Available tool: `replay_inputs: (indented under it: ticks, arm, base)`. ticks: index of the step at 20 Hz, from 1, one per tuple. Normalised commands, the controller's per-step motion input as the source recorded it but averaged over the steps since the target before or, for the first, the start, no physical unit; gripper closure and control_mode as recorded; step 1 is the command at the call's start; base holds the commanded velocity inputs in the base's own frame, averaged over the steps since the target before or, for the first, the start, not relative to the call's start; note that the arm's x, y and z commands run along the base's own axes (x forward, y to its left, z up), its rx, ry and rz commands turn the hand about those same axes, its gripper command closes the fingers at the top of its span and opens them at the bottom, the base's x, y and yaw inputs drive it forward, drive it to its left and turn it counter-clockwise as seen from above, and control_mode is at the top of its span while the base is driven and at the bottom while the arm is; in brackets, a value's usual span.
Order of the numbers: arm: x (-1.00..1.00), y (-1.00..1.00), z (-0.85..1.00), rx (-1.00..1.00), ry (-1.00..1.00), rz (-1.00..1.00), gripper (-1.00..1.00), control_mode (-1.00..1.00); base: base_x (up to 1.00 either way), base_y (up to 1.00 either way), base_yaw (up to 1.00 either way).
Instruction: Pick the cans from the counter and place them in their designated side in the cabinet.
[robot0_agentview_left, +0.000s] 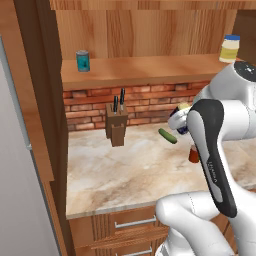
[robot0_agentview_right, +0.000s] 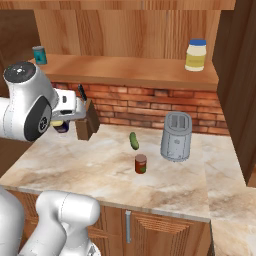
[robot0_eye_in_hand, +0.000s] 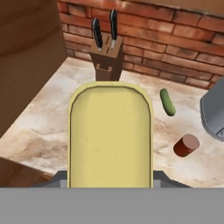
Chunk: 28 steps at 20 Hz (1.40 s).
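My gripper (robot0_agentview_left: 181, 120) is shut on the dark blue can (robot0_agentview_right: 61, 126), lifted above the counter (robot0_agentview_left: 125, 175) in front of the brick wall. Its yellow top (robot0_eye_in_hand: 110, 135) takes up the middle of the hand view and hides the fingertips. The red-brown can (robot0_agentview_right: 141, 163) stands upright on the counter, right of my hand; it also appears at the red-brown can (robot0_eye_in_hand: 186, 145) and partly behind my arm (robot0_agentview_left: 193, 155). The cabinet shelf (robot0_agentview_left: 145, 70) runs above the brick wall, higher than the held can.
A knife block (robot0_agentview_left: 116, 125) stands against the bricks left of my hand. A green cucumber (robot0_agentview_right: 133, 140) lies near a grey toaster (robot0_agentview_right: 176, 136). On the shelf, a teal can (robot0_agentview_left: 83, 61) sits at the left and a pale yellow jar (robot0_agentview_right: 195, 55) at the right.
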Motion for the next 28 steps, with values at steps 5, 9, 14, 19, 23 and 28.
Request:
replay_inputs:
  ticks: [5,9,14,19,23,28]
  arm:
    - [0.1,0.15,0.19,0.0,-0.07,0.0,1.0,-1.0]
    - [0.12,0.15,0.19,0.0,-0.09,0.0,1.0,-1.0]
    - [0.15,0.07,0.22,0.0,-0.06,0.02,1.0,-1.0]
    - [0.16,0.05,0.26,0.01,-0.04,0.03,1.0,-1.0]
    - [0.19,0.04,0.25,0.02,-0.02,0.05,1.0,-1.0]
    - [0.21,0.07,0.24,0.03,-0.01,0.05,1.0,-1.0]
  base:
    - [0.0,0.0,0.0]
    - [0.0,0.0,0.0]
    - [0.0,0.0,0.0]
    - [0.0,0.0,0.0]
    - [0.0,0.0,0.0]
    - [0.0,0.0,0.0]
